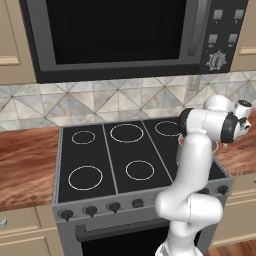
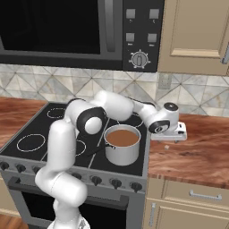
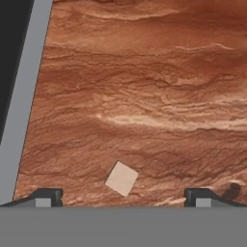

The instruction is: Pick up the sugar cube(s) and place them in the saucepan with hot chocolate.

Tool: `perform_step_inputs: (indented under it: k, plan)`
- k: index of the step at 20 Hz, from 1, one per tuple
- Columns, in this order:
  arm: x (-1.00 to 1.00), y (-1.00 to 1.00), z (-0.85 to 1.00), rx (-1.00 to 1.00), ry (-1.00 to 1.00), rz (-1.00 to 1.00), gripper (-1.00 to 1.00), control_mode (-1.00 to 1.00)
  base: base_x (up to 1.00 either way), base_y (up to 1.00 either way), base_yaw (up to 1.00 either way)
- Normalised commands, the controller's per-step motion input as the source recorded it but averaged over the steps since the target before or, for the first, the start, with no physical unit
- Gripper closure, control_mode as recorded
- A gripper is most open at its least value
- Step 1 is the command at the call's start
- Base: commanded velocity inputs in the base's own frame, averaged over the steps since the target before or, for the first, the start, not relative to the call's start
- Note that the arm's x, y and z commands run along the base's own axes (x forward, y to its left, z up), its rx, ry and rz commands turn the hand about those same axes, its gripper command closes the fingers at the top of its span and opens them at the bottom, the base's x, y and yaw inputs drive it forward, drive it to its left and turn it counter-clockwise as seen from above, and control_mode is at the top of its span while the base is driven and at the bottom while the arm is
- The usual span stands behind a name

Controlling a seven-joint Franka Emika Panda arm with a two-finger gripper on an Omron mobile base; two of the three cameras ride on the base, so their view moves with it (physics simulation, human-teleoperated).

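Hovering my wide-open gripper (image 3: pixel 120 195) above the small pale sugar cube (image 3: pixel 121 178) on the reddish wooden counter (image 3: pixel 144 96), I risk nudging the rotated cube away on descent.

Gripper (image 3: pixel 123 195) — jaws apparently wide — pointing down.

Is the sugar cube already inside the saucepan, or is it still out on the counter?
Out. The sugar cube lies on the wooden counter, beside the stove; the saucepan holds only brown liquid.
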Motion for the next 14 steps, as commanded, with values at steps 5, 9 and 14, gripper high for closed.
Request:
perform_step_inputs:
  k: [5,9,14]
  plan:
    - [0.00,0.01,-0.15,0.00,0.02,0.00,-1.00,-1.00,0.00,0.00,0.00]
    - [0.00,0.00,-0.16,0.00,0.07,0.00,-1.00,-1.00,0.00,0.00,0.00]
    - [0.00,0.00,-0.11,0.00,0.05,0.00,-1.00,-1.00,0.00,0.00,0.00]
